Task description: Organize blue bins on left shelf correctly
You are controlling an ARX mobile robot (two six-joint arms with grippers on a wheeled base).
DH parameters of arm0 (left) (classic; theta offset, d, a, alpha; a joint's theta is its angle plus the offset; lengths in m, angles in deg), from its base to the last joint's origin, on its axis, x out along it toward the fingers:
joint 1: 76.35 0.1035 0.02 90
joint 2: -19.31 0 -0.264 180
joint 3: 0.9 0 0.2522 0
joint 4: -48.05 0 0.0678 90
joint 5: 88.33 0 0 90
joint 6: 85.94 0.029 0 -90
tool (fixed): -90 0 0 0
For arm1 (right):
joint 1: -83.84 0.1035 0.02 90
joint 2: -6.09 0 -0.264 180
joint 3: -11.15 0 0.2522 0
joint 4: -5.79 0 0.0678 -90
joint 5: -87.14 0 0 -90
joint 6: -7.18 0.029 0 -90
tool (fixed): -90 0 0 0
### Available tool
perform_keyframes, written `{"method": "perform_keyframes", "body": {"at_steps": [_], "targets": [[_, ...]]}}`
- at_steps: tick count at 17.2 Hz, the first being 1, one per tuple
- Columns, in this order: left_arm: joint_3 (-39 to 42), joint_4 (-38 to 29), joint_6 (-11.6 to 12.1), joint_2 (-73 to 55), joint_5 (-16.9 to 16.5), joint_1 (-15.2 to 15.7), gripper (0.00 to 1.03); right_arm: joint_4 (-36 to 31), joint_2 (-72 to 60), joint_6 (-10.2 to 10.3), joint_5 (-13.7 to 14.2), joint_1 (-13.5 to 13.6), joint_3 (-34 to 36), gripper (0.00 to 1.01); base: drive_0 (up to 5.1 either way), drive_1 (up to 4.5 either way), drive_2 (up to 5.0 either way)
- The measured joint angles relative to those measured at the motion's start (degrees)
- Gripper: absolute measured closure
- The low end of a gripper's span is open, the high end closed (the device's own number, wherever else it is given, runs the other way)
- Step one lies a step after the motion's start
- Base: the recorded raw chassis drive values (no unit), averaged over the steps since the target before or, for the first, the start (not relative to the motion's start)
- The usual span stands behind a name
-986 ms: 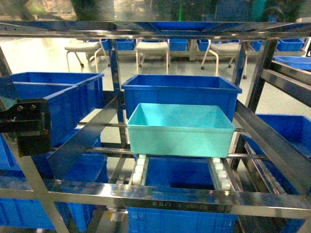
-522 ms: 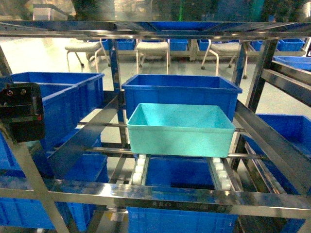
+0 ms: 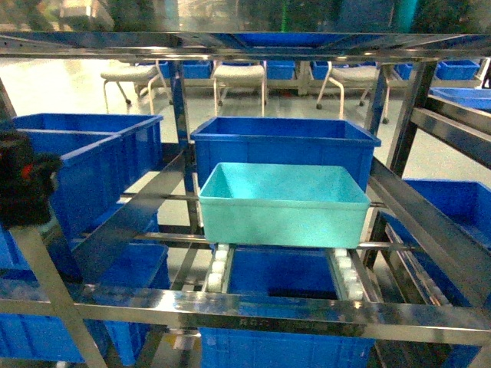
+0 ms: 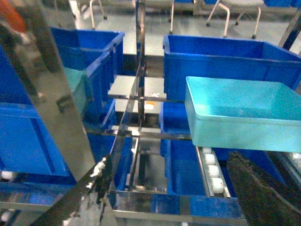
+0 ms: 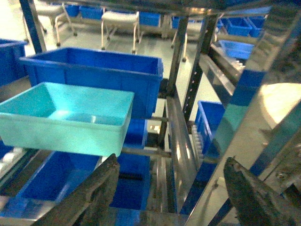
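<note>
A pale turquoise bin point(image 3: 284, 203) sits on the white roller tracks of the left shelf point(image 3: 268, 310), in the middle bay. Directly behind it stands a dark blue bin point(image 3: 285, 146). More dark blue bins point(image 3: 84, 161) fill the bay to the left. The left wrist view shows the turquoise bin point(image 4: 244, 115) up and to the right of my left gripper point(image 4: 174, 188), which is open and holds nothing. My right gripper point(image 5: 171, 188) is open and empty too, with the turquoise bin point(image 5: 66, 115) to its upper left. Part of my left arm point(image 3: 21, 184) shows at the head view's left edge.
Dark blue bins point(image 3: 284, 284) sit on the tier below, and others point(image 3: 453, 207) in the bay to the right. Slanted steel beams point(image 3: 130, 222) and posts point(image 3: 403, 123) frame each bay. White chairs point(image 3: 239, 77) stand on the floor behind the rack.
My left arm's dark end has moved left and slightly up, toward the head view's left edge. The bins have not moved.
</note>
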Motion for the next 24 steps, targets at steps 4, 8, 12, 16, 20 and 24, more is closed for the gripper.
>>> {"method": "perform_keyframes", "body": {"at_steps": [4,8,12,16,20,24], "targets": [[7.9,-11.0,3.4,12.3,-3.2,2.9,0.78,-2.5,10.9,2.5,0.0,0.1,5.5,0.81,0.0,0.0,0.0],[15.5,-8.0,3.7,20.4,-8.8,8.3,1.01,1.1,20.1,2.7,0.0,0.1,11.1,0.99,0.0,0.0,0.0],[18.0,2.7,3.7,33.9,-9.3,8.7,1.01,12.2,33.0,2.7,0.0,0.1,13.3,0.99,0.0,0.0,0.0],[18.3,13.7,3.7,46.3,-9.3,8.7,1.01,22.8,44.8,2.7,0.0,0.1,13.4,0.99,0.0,0.0,0.0],[18.3,18.3,3.7,51.3,-9.3,8.7,1.01,27.0,49.2,2.7,0.0,0.1,13.4,0.99,0.0,0.0,0.0],[18.3,24.3,3.7,57.6,-9.3,8.7,1.01,32.5,54.9,2.7,0.0,0.1,13.4,0.99,0.0,0.0,0.0]]}}
